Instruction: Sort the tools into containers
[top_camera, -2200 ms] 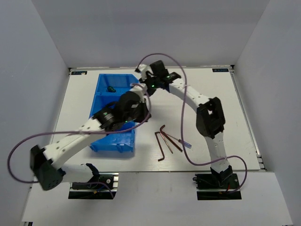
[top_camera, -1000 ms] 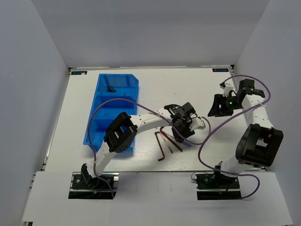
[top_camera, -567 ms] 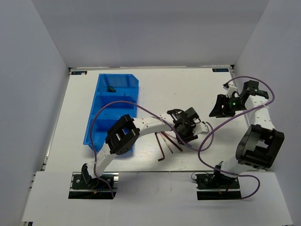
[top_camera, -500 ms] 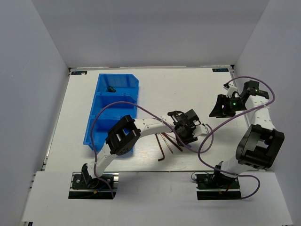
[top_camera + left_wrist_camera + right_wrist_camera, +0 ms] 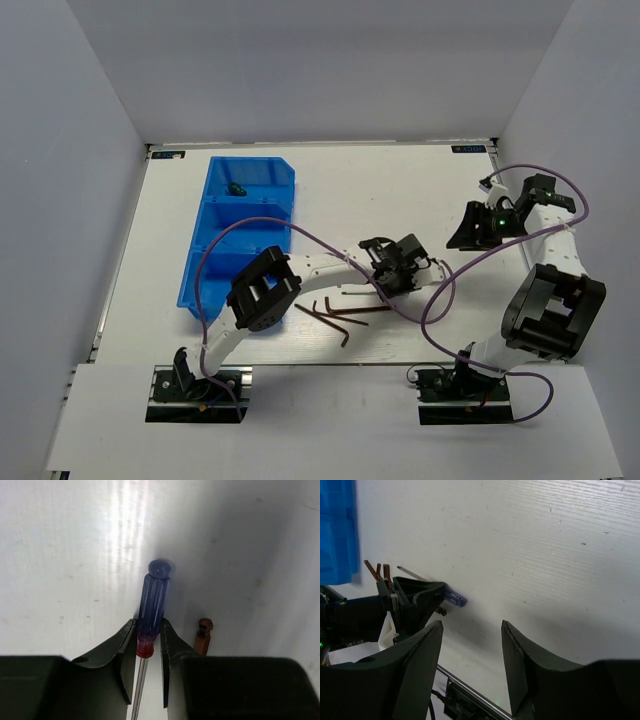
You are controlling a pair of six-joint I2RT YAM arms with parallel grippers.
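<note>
At the far left the blue bin (image 5: pixel 225 225) is being left untouched, with one small dark tool (image 5: pixel 237 189) lying in its far compartment. To its right the hex keys (image 5: pixel 340 308) are now lying spread flat across the table (image 5: pixel 400 190), where half a second ago they were bunched closer together; they are probably being knocked about by the pick beside them. Just past them the left gripper (image 5: pixel 148 630), wider a second ago, is being closed on the red-and-blue screwdriver (image 5: pixel 154 600), with its fingers (image 5: pixel 125 642) being pressed against the blue handle from both sides. The screwdriver is therefore judged to be secured. At the right, well apart, the right gripper (image 5: pixel 471 630) is half open, empty and being closed.
</note>
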